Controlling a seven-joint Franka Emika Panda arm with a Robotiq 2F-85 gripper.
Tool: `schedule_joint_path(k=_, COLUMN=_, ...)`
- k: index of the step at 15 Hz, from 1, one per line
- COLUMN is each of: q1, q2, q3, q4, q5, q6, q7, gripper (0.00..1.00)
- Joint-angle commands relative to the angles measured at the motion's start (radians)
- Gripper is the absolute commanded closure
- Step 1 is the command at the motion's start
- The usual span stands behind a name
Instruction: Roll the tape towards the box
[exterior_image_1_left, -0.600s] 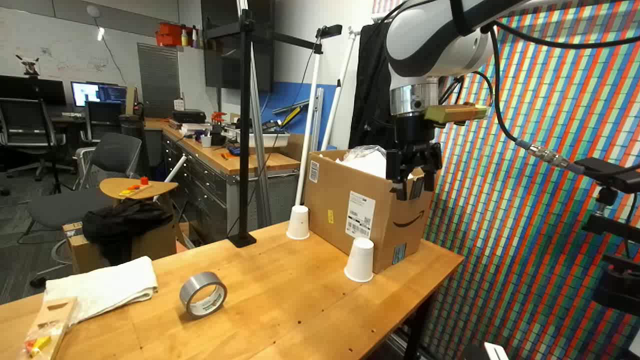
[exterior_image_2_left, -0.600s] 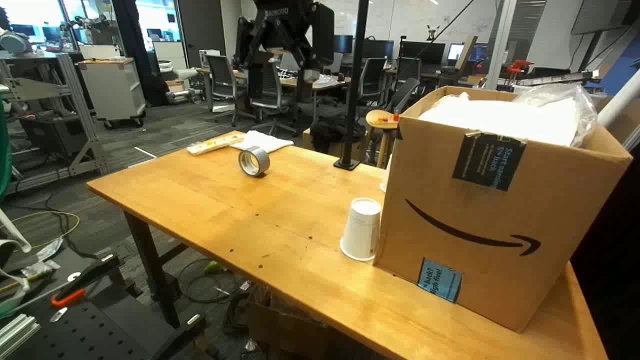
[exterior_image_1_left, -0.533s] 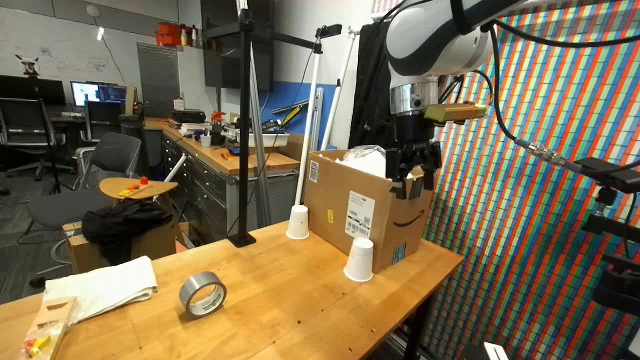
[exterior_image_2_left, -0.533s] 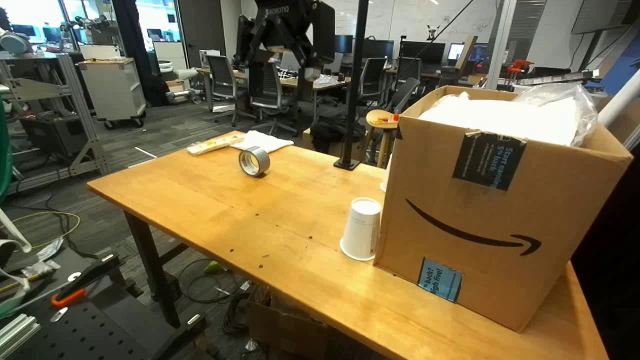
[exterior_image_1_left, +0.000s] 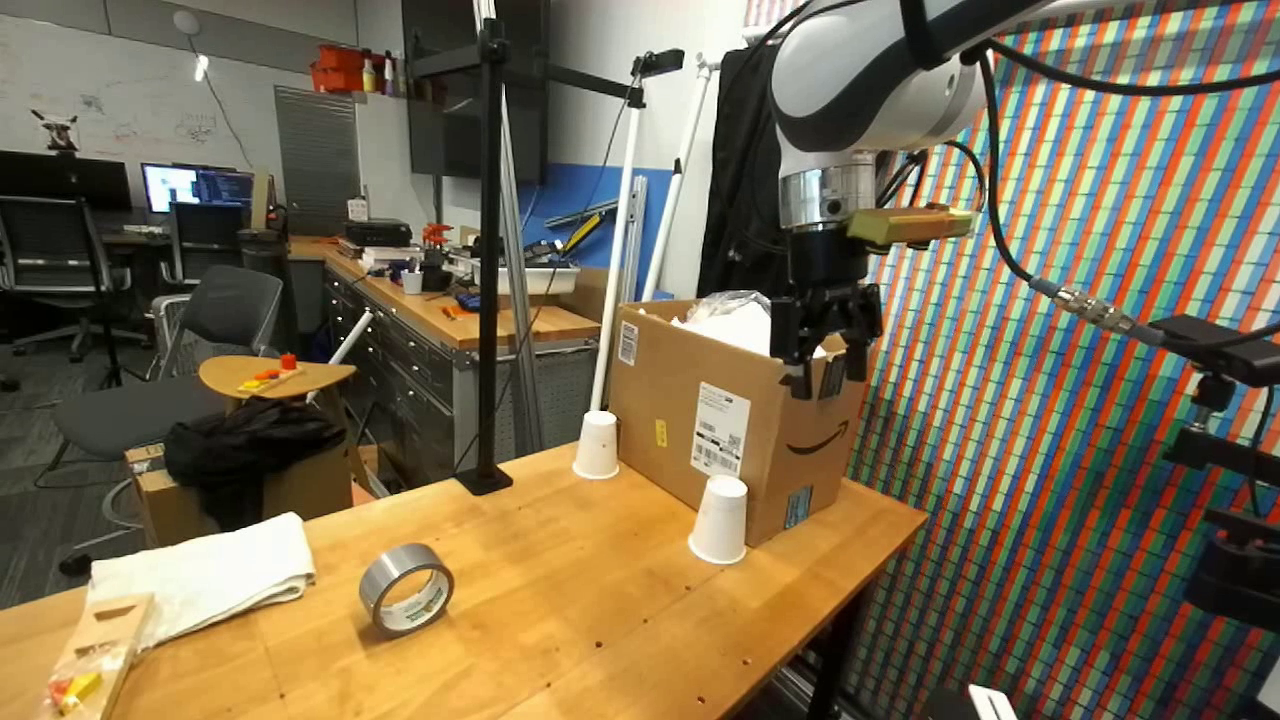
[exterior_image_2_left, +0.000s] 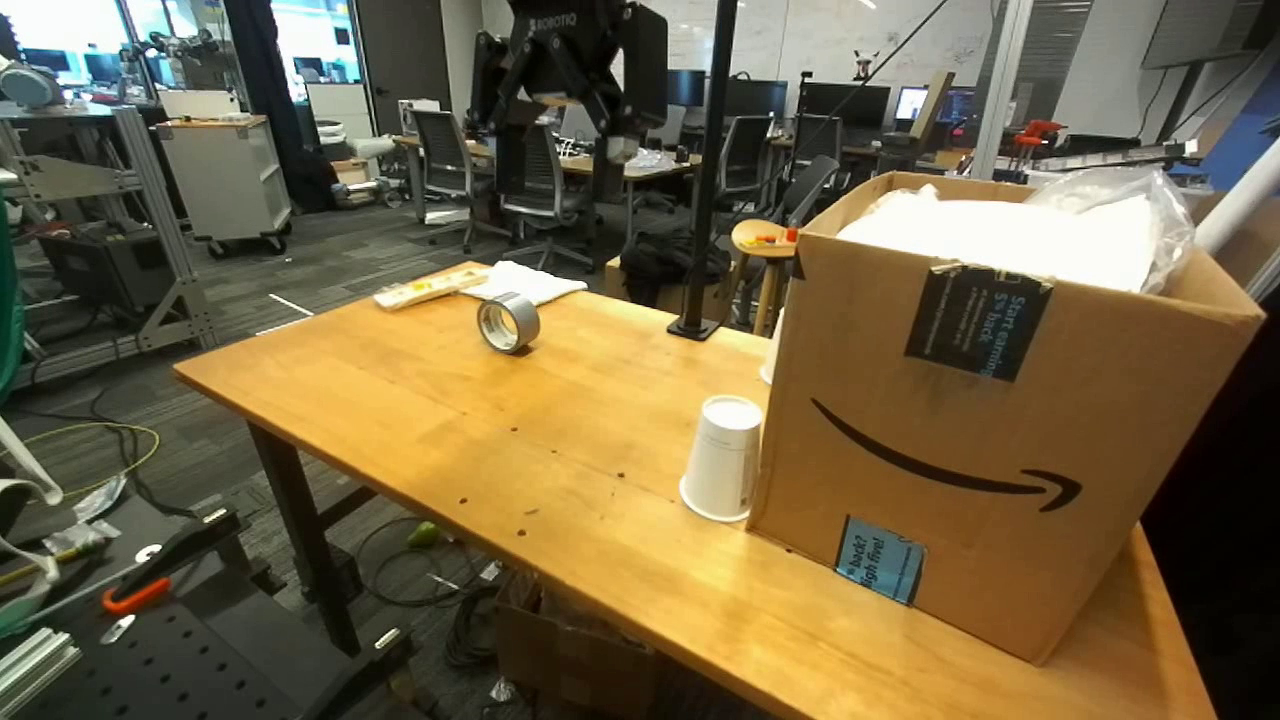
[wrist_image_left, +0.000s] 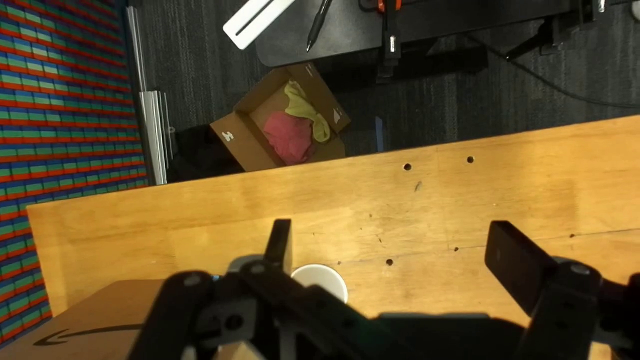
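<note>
Worktop (exterior_image_1_left: 560, 600): wooden, small dark holes (wrist_image_left: 407, 167) | Tape (exterior_image_1_left: 390, 568): silver-grey, standing on edge | Brown box (exterior_image_1_left: 660, 400): upright, at one end, well apart from tape | White cup (exterior_image_1_left: 718, 522) and another white cup (exterior_image_1_left: 597, 445): both inverted, just beside box | White cloth (exterior_image_1_left: 205, 572): folded, near tape | Wooden board (exterior_image_1_left: 108, 630): just beside cloth | Black post base (exterior_image_1_left: 485, 481): at long edge

The white arm (exterior_image_1_left: 825, 70) has black trim (exterior_image_1_left: 835, 132), a silver collar (exterior_image_1_left: 822, 198) and, at three o'clock, black cables (exterior_image_1_left: 1140, 92); the black gripper (exterior_image_2_left: 559, 178) reads ROBOTIQ at twelve.
</note>
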Motion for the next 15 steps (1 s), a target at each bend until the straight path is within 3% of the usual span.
schedule_joint_path(k=1, q1=0.041, q2=-0.019, q3=0.029, q4=-0.023, q5=0.031, q6=0.022, q7=0.045, gripper=0.0)
schedule_joint_path(k=9, q1=0.149, q2=0.021, q3=0.173, q4=-0.056, q5=0.126, q6=0.179, q7=0.261, gripper=0.0)
schedule_joint_path(k=15, q1=0.222, q2=0.184, q3=0.294, q4=0.059, q5=0.092, q6=0.249, q7=0.394, gripper=0.0)
